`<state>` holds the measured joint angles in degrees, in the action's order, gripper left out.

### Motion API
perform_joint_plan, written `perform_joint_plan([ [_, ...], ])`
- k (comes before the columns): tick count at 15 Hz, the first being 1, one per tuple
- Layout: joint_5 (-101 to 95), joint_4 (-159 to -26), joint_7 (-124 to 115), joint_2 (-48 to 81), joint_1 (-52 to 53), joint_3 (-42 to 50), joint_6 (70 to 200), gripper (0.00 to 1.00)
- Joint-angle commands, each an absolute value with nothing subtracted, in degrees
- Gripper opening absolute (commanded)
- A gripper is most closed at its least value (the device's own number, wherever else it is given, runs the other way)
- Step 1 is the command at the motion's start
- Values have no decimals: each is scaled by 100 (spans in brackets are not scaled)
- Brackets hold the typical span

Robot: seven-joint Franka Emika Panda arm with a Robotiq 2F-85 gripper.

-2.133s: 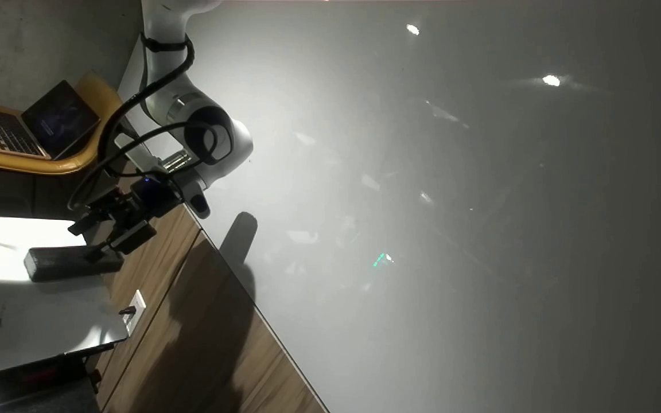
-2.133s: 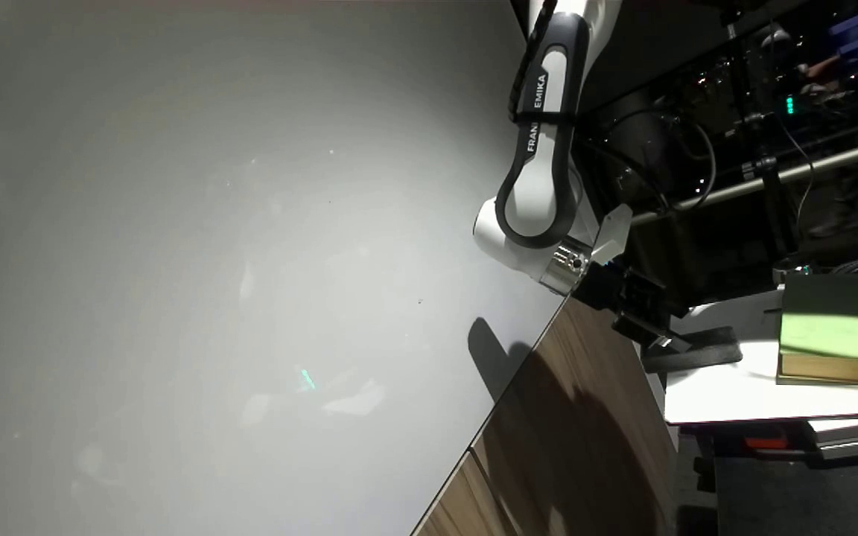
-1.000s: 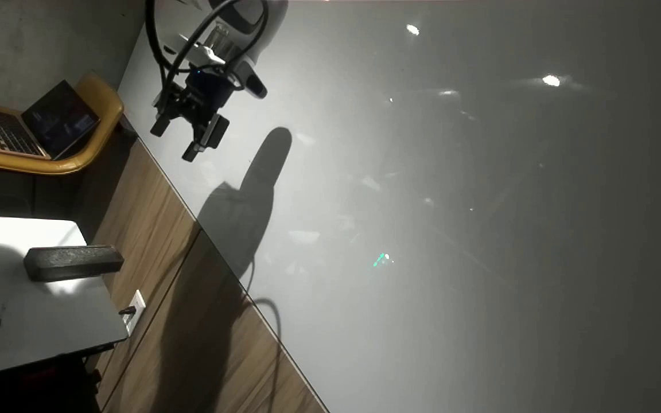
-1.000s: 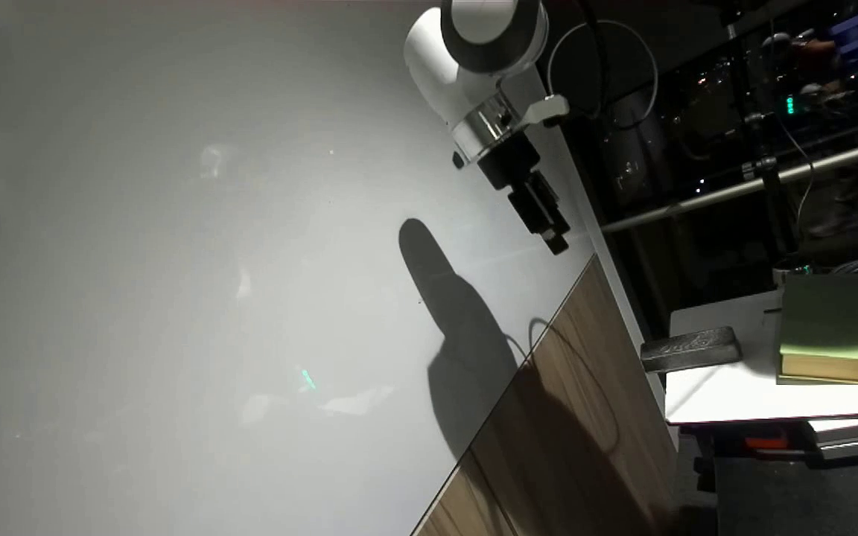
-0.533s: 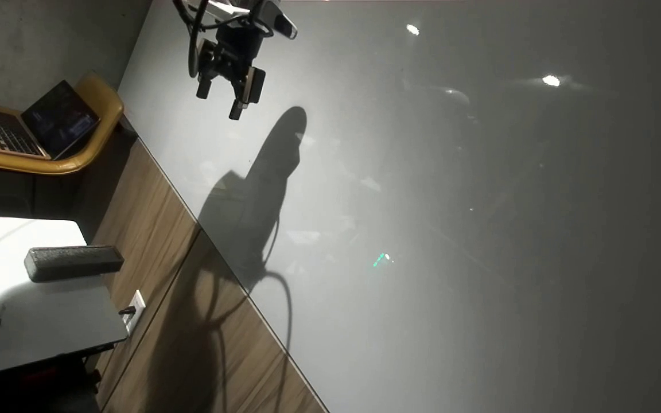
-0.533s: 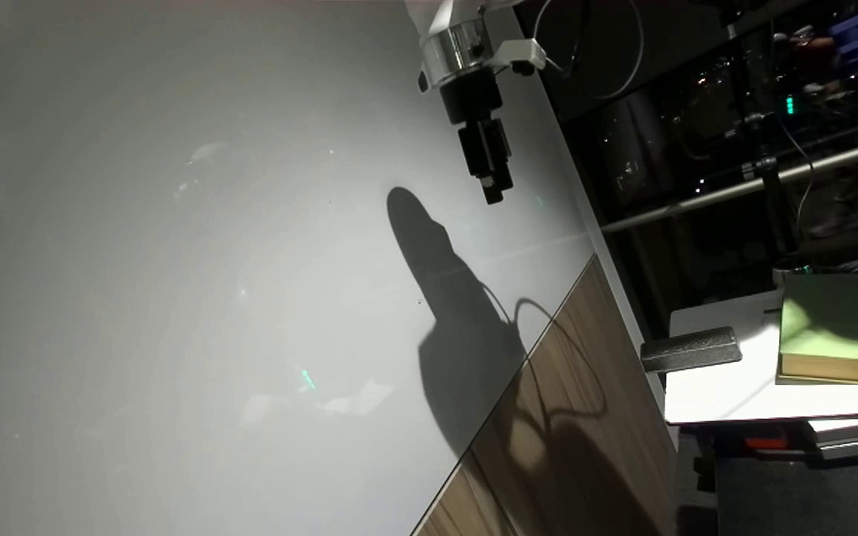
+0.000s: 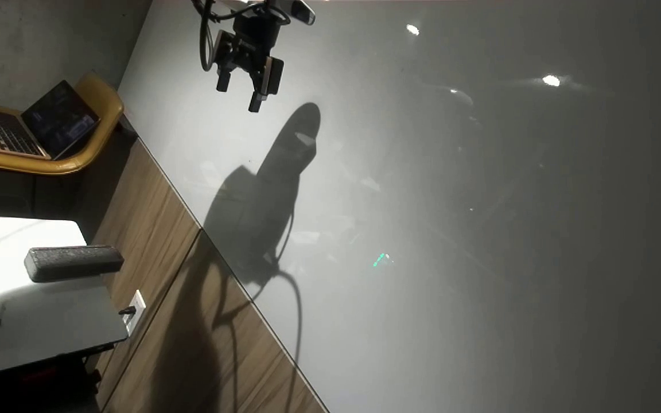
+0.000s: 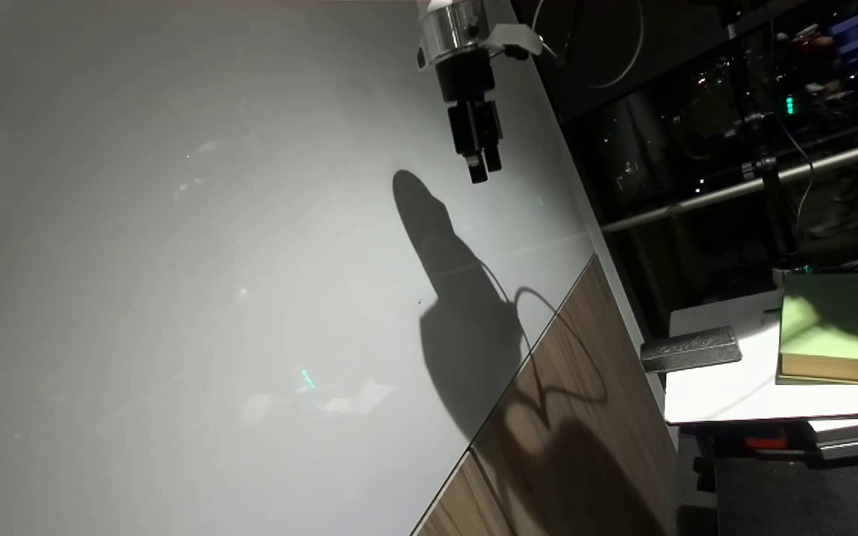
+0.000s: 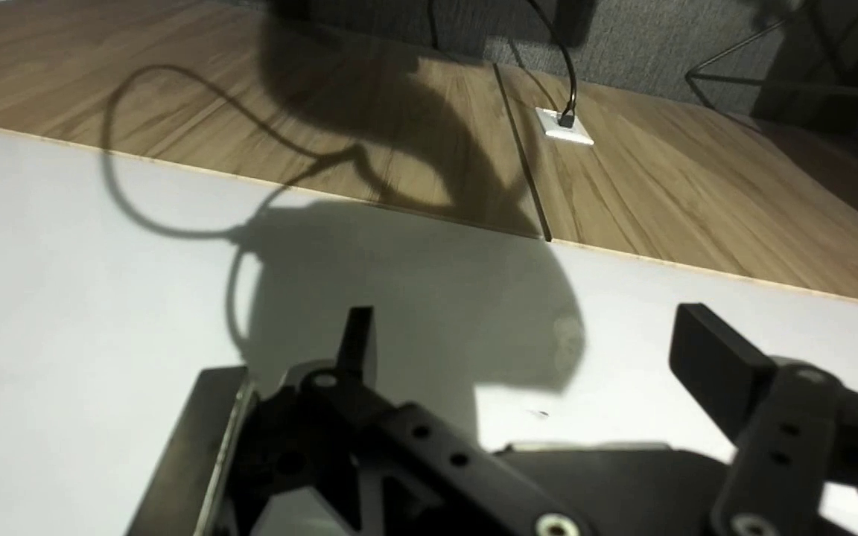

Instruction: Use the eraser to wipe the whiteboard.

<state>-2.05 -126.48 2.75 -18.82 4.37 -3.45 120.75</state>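
We see light whitening the whiteboard (image 7: 422, 223) near the wood panel (image 8: 623, 372), its far side dim grey, glare spots (image 7: 551, 80) in both exterior views, a dark shadow (image 8: 466, 320) crossing both surfaces and filling mid-frame in our wrist view, near-black background (image 8: 667, 171) in an exterior view

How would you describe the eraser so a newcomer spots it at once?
In an exterior view, go from the huge glossy whiteboard to the wood-grain panel at its lower right, then to the white surface beyond. The eraser lies there, left of the green book: a dark-grey oblong block, smaller than the book and without any green.
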Motion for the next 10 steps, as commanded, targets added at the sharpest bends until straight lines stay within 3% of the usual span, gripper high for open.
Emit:
perform_joint_plan([
  [1, -200, -12639, 281, -1881, 406, -311, 12065, 100],
  [10, -196, -12640, 295, -1881, 364, -232, 12066, 100],
])
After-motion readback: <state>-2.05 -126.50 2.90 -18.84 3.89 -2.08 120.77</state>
